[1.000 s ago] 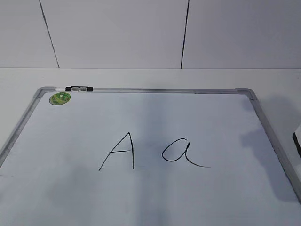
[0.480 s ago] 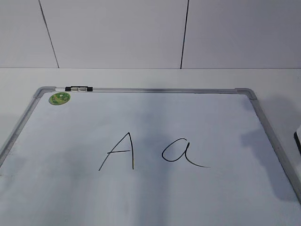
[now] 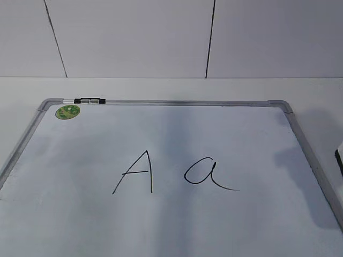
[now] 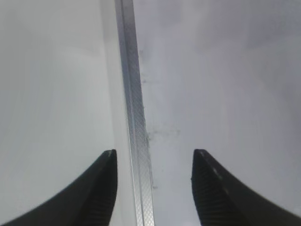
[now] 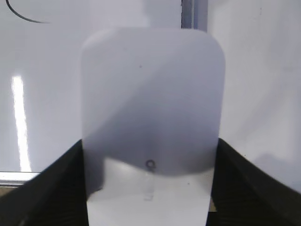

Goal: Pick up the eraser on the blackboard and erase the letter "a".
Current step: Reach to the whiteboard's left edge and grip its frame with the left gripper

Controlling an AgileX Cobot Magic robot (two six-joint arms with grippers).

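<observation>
The blackboard [image 3: 80,225] lies flat, a white board in a grey frame. The letter "a" [image 3: 212,172] is written right of centre, whole. In the right wrist view my right gripper [image 5: 149,146] is shut on the eraser [image 5: 150,108], a white rounded block held between both fingers above the board's right frame [image 5: 194,13]. A curved black stroke [image 5: 21,17] shows at the top left there. A dark sliver [image 3: 339,160] at the exterior view's right edge may be the eraser. My left gripper [image 4: 153,157] is open and empty over the board's left frame [image 4: 134,117].
A capital "A" [image 3: 136,172] sits left of the "a". A black-and-silver marker [image 3: 89,100] rests on the top frame, with a round green sticker [image 3: 68,112] below it. White table surrounds the board; a white panelled wall stands behind.
The dark sliver at the right edge of the exterior view has slipped slightly further right. The board and the letters are unchanged.
</observation>
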